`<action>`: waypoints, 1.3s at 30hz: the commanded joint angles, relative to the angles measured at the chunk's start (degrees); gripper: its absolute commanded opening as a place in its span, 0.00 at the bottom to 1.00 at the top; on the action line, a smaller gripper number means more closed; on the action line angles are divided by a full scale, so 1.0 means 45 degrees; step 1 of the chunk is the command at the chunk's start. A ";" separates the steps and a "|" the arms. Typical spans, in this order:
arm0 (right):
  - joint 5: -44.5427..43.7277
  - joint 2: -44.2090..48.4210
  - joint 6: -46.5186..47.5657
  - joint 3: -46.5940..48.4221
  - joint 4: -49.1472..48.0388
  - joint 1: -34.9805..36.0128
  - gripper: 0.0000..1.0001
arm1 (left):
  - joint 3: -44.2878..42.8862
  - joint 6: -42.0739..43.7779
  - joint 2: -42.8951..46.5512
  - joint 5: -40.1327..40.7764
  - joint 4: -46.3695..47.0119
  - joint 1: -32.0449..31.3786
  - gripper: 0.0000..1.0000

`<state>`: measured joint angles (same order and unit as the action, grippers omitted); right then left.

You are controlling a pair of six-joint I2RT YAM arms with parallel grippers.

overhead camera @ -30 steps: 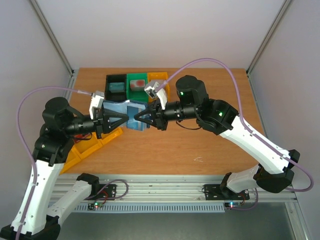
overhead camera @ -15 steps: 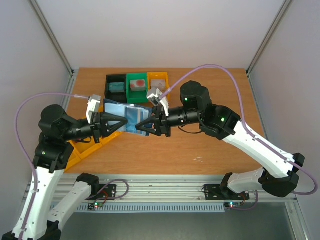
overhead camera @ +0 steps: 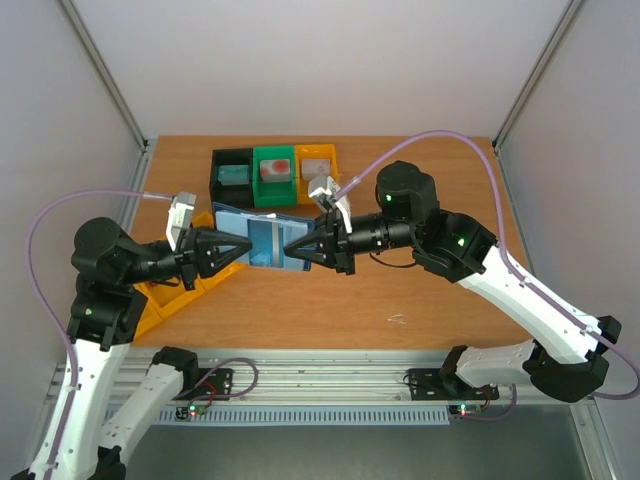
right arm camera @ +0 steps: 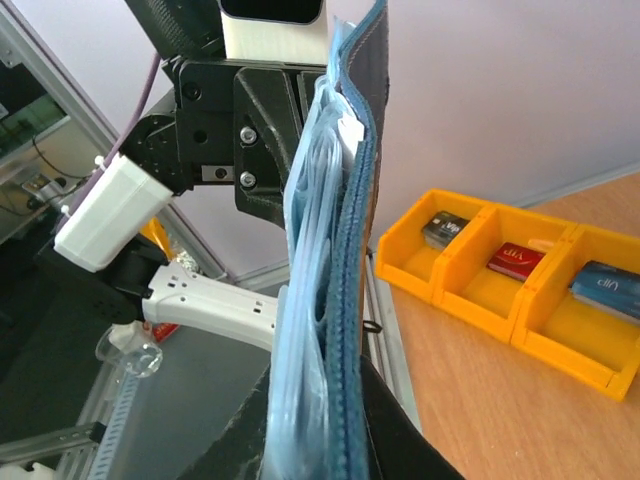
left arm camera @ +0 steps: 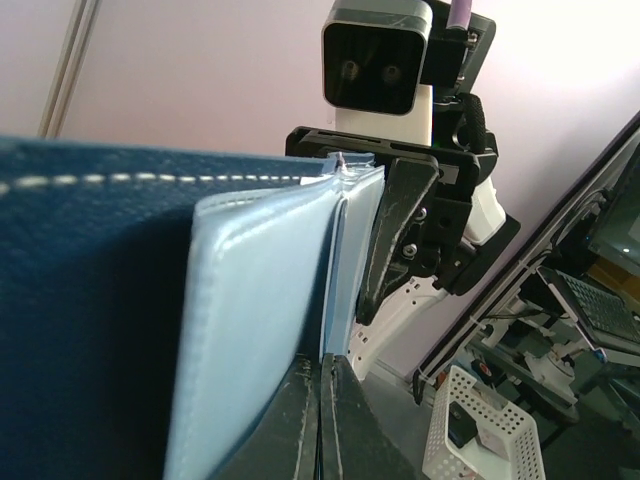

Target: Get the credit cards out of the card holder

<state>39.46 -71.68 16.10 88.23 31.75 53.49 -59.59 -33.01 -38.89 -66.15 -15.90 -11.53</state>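
Observation:
The slate-blue card holder (overhead camera: pixel 266 240) hangs open in the air between my two grippers, above the table's left middle. My left gripper (overhead camera: pixel 238 246) is shut on a pale inner page (left arm camera: pixel 335 290) of it; the dark cover (left arm camera: pixel 90 300) fills the left of that view. My right gripper (overhead camera: pixel 296 249) is shut on the holder's other edge, seen edge-on in the right wrist view (right arm camera: pixel 335 300). I cannot make out any cards inside the holder. Credit cards lie in the orange tray: a black one (right arm camera: pixel 445 228), a red one (right arm camera: pixel 515 260), a blue one (right arm camera: pixel 605 283).
Black (overhead camera: pixel 232 172), green (overhead camera: pixel 273 166) and orange (overhead camera: pixel 316 160) bins stand in a row at the back, each with a card in it. The orange three-part tray (overhead camera: pixel 180 290) lies at the left under my left arm. The table's right edge is at the far right.
Both grippers, with the holder between them, have moved apart sideways. The left arm has drawn back to the left and the right arm has shifted right.

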 commanded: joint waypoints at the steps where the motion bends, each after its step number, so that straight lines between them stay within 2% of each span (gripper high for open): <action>1: 0.0566 0.0404 0.0231 0.0003 0.0159 -0.0039 0.01 | -0.0087 0.0385 0.0151 0.0170 -0.0102 0.0199 0.00; 8: 0.0051 0.1061 0.0260 -0.0244 0.0738 -0.0645 0.01 | -0.0623 0.2423 0.0120 0.0693 -0.2329 0.0274 0.00; 16: -0.0173 0.1760 0.0173 -0.0790 0.1186 -0.1091 0.01 | -0.0765 0.3314 0.0187 0.1273 -0.2737 0.0296 0.00; 18: -0.0330 0.1825 0.0190 -0.0831 0.1385 -0.1187 0.01 | -0.1009 0.3857 0.0232 0.1933 -0.3376 0.0296 0.00; 23: -0.0987 0.2149 -0.0210 -0.1431 0.1518 -0.2194 0.01 | -0.1664 0.7695 0.0527 0.5587 -0.5413 0.0296 0.00; 28: -0.1377 0.2049 -0.1025 -0.1951 0.1468 -0.3198 0.01 | -0.1666 1.1899 0.0977 0.7602 -0.6864 0.0296 0.00; 30: -0.1505 0.1920 -0.1112 -0.1988 0.1518 -0.3289 0.01 | -0.1572 1.3602 0.0965 0.8985 -0.7681 0.0298 0.00; 35: -0.1180 0.1645 -0.1099 -0.2148 0.1208 -0.3398 0.01 | -0.0689 1.7078 0.0957 1.3033 -0.9553 0.0296 0.00; 39: -0.0499 0.1518 -0.0976 -0.2270 0.1077 -0.3725 0.01 | 0.0639 1.9510 0.0888 1.5495 -0.9107 0.0297 0.00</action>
<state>34.00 -64.60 12.03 78.72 38.98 38.24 -61.47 38.79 -34.74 -12.43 -55.09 -10.55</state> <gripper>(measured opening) 0.115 0.007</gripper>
